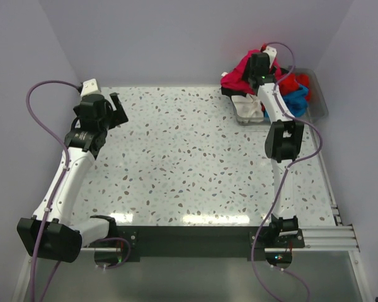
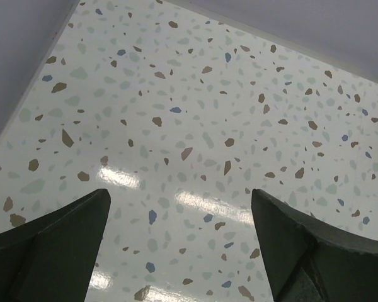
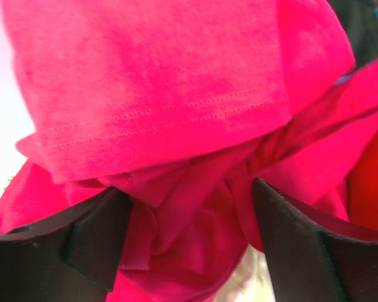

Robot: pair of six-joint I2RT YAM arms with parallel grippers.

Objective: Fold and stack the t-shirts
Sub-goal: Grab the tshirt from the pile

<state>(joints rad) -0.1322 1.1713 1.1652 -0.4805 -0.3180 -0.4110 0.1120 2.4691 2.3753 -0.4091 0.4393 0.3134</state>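
Note:
A pile of t-shirts sits at the back right. A crimson-pink t-shirt (image 1: pixel 236 78) is on top, with blue (image 1: pixel 297 97) and red (image 1: pixel 300 80) shirts to the right of it and a white one (image 1: pixel 247 106) below. My right gripper (image 1: pixel 257 70) is down in the pile. In the right wrist view its jaws (image 3: pixel 190 192) stand wide apart with a bunch of the crimson-pink t-shirt (image 3: pixel 157 94) between them. My left gripper (image 1: pixel 116 107) hovers over the bare back-left table, open and empty (image 2: pixel 179 192).
A clear plastic bin (image 1: pixel 319 104) holds part of the pile against the right wall. The speckled tabletop (image 1: pixel 176 163) runs between the arms. Walls close in the left, back and right sides.

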